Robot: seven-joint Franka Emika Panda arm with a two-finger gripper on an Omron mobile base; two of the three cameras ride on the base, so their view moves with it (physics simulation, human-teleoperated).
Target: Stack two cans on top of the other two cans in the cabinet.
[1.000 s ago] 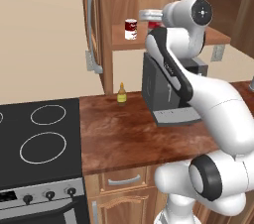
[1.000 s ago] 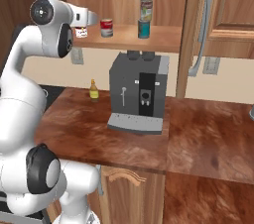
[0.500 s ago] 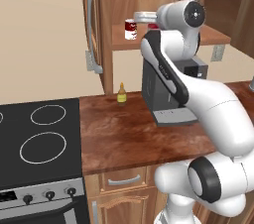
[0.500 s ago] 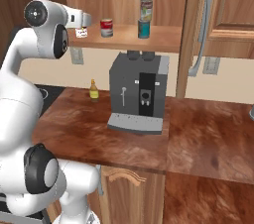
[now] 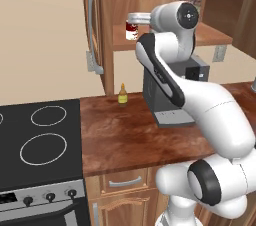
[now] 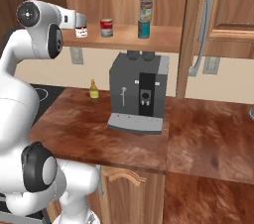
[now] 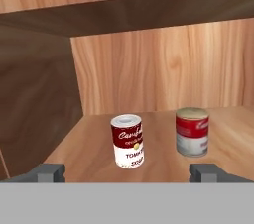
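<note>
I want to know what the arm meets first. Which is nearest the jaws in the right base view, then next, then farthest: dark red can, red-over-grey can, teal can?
1. Dark red can, right at the gripper, shelf's left end.
2. Red-over-grey can, mid-shelf.
3. Teal can, farthest right, under the green-labelled can.

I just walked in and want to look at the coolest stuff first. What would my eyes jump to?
Probably the big white robot arm reaching up to the wooden cabinet shelf, with its gripper open in front of a dark red tomato soup can. A red-over-grey can stands beside it, apart. Farther along the shelf, a green-labelled can already sits on top of a teal can.
</note>
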